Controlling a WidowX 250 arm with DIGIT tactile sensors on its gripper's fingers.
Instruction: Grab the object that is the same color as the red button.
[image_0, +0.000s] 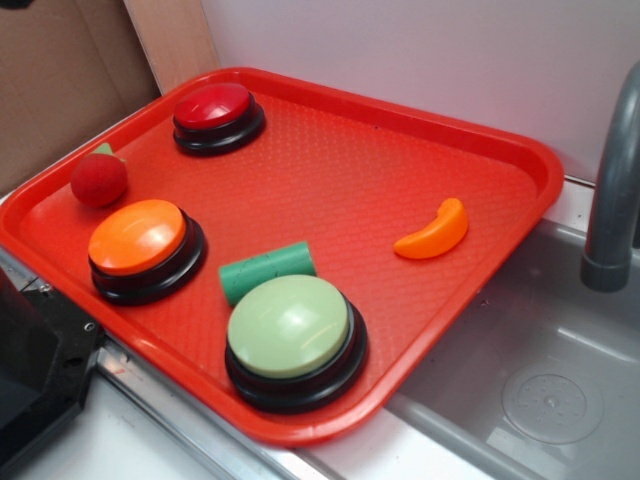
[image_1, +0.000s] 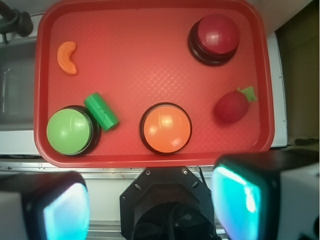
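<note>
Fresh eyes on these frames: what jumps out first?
The big red tray beside the sink, carrying three large domed buttons: the red button at the far corner, an orange one and a pale green one nearer. Next, the small red toy fruit at the tray's left edge, between the red and orange buttons.

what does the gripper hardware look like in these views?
Wrist view: two blocky fingers, blurred by closeness, with grey-white outer shells, dark upper edges and glossy teal-cyan inner pads. Between them sits a black faceted mount with small screws and a round opening. Exterior view: only a black angular part at the lower left corner. No cables or markings discernible.
</note>
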